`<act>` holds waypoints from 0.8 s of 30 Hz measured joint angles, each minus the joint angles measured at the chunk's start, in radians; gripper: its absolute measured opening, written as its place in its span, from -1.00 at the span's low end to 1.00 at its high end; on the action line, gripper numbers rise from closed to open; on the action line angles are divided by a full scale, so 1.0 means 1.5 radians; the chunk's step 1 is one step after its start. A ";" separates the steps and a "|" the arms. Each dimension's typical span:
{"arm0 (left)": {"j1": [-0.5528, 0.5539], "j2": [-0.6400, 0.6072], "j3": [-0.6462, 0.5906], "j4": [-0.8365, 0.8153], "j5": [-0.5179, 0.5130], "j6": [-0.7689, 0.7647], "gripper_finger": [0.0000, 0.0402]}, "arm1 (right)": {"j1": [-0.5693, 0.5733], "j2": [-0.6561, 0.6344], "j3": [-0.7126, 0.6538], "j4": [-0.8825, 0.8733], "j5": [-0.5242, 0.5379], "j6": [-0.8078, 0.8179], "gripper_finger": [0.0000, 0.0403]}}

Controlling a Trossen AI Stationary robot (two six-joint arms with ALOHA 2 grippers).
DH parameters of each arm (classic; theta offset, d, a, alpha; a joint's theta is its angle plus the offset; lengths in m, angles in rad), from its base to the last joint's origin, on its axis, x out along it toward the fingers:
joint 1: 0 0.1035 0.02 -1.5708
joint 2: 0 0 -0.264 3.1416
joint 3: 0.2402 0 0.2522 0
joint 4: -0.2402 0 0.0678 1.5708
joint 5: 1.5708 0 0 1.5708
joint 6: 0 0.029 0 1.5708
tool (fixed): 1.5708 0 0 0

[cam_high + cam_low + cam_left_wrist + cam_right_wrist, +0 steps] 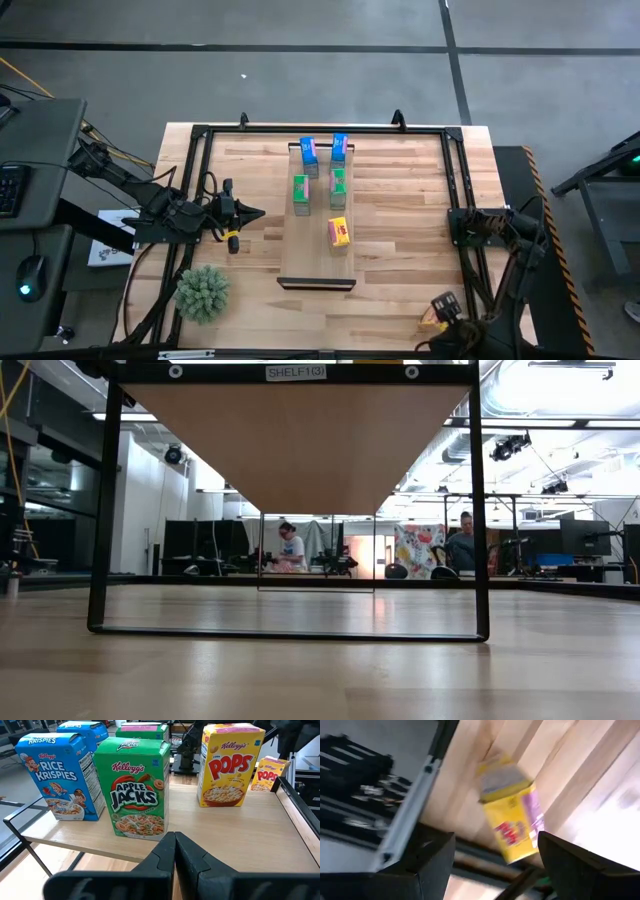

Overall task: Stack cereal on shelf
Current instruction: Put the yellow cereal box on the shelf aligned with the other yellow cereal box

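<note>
Five cereal boxes stand on the shelf; right fingers open above the sixth, left fingers pressed together, empty.

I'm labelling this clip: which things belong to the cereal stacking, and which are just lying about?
Job: blue boxes, green boxes and yellow box on the shelf; second yellow box at the table corner.
Lying about: spiky plant; keyboard; mouse.
</note>
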 joint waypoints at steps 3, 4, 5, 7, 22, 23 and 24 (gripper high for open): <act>0.000 0.000 0.000 0.002 0.000 0.000 -1.00 | 0.009 0.000 0.000 0.000 0.055 -0.066 0.38; 0.000 0.000 0.000 0.002 0.000 0.000 -1.00 | 0.011 0.000 0.000 0.000 0.064 -0.084 0.38; 0.000 0.000 0.000 0.002 0.000 0.000 -1.00 | 0.012 0.000 0.000 -0.001 0.071 -0.098 0.38; 0.000 0.000 0.000 0.002 0.000 0.000 -1.00 | 0.012 0.000 0.000 -0.003 0.081 -0.118 0.38; 0.000 0.000 0.000 0.002 0.000 0.000 -1.00 | 0.023 0.000 -0.023 -0.010 0.085 -0.129 0.38; 0.000 0.000 0.000 0.002 0.000 0.000 -1.00 | 0.025 0.000 -0.029 -0.009 0.085 -0.129 0.38; 0.000 0.000 0.000 0.002 0.000 0.000 -1.00 | 0.027 0.000 -0.036 -0.007 0.086 -0.129 0.38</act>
